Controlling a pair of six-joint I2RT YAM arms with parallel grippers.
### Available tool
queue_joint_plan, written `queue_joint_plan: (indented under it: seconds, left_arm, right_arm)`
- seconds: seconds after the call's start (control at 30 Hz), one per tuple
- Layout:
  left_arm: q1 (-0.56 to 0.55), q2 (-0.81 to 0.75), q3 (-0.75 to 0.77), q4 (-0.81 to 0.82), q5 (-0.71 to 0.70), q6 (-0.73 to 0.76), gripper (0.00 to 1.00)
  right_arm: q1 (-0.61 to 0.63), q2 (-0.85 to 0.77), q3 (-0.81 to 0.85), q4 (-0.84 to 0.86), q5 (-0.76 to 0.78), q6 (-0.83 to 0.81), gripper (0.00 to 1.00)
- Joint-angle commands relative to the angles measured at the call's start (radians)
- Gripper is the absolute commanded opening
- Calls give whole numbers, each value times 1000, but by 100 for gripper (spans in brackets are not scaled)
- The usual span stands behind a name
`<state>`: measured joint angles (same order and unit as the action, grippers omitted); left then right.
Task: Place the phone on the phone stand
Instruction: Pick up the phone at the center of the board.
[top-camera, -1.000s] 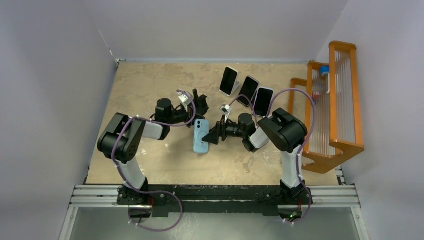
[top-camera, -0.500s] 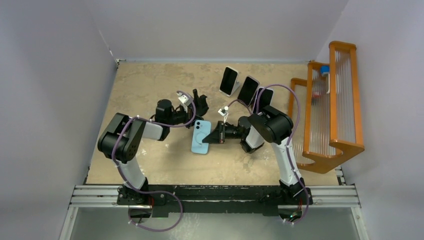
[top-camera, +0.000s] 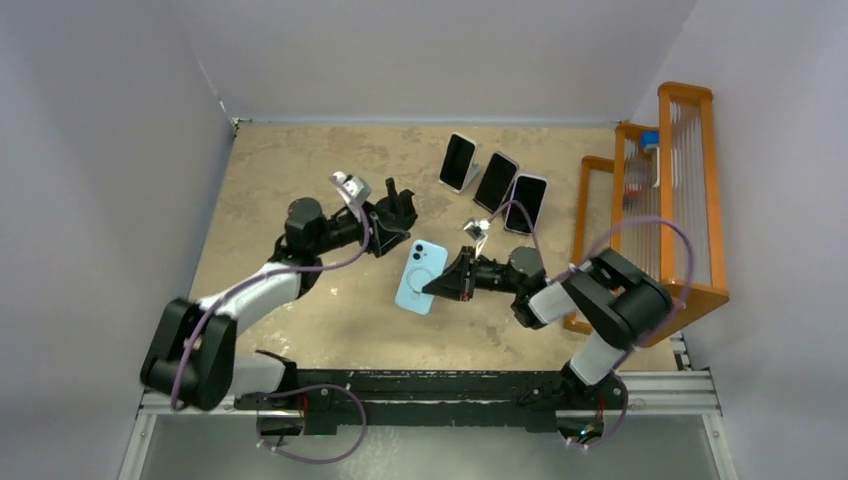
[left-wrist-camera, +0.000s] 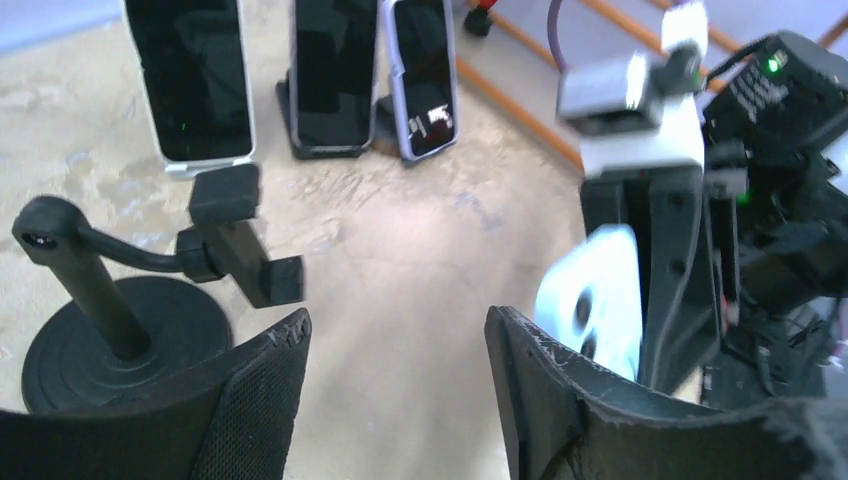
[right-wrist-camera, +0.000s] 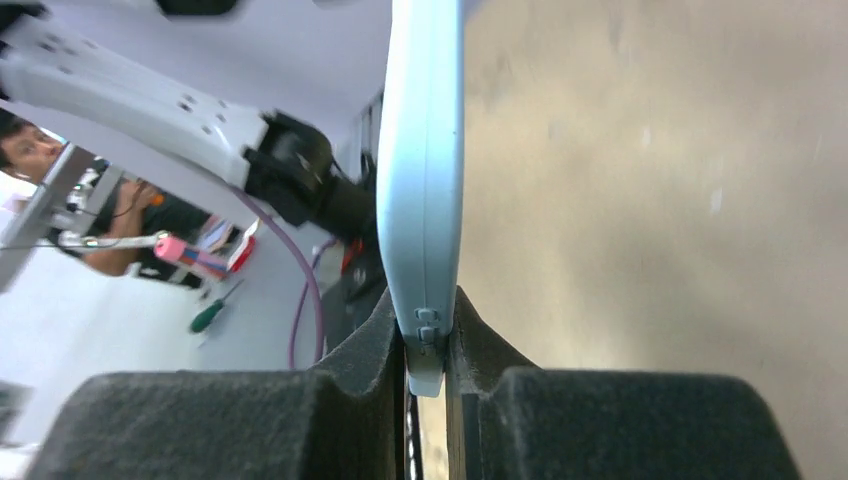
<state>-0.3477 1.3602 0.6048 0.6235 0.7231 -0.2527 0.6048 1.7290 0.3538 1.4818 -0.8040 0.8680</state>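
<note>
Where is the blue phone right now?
In the top view, the blue phone is near the middle, pinched at its edge by the right pincer. It sits just right of the black stand and nearer the arm bases.

A robotics lab test cell: plain grey partition walls (top-camera: 100, 150) box in a tan tabletop (top-camera: 290, 165), robot arms (top-camera: 255, 288) are bolted to an aluminium rail (top-camera: 190, 398), and a green-handled screwdriver (right-wrist-camera: 205, 315) shows beyond.

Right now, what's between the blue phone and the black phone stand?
Just bare table. In the left wrist view, nothing sits between the blue phone and the phone stand.
</note>
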Motion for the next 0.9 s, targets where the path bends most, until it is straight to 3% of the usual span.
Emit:
queue_joint_plan:
  seconds: [0.0, 0.17, 0.4, 0.47, 0.53, 0.67, 0.87]
  left_arm:
    - [-1, -200, -98, -61, 33, -62, 65]
    - [-2, -283, -211, 90, 271, -250, 67]
    - [-2, -173, -345, 688, 446, -566, 69]
    - [4, -174, -333, 695, 455, -579, 68]
    - [26, -226, -327, 600, 423, -548, 68]
    - [84, -341, -306, 449, 442, -486, 69]
    - [105, -343, -279, 503, 544, -551, 69]
  right_arm:
    - [-1, -250, -23, 159, 108, -196, 0]
    - [-1, -364, 70, -31, 136, -318, 0]
    - [6, -316, 166, -2, 104, -294, 0]
    - [6, -322, 173, -20, 107, -297, 0]
    - [6, -358, 175, -71, 103, -309, 0]
    - [-13, -464, 190, -282, 142, -417, 0]
    - [-26, -465, 261, -358, 91, -457, 0]
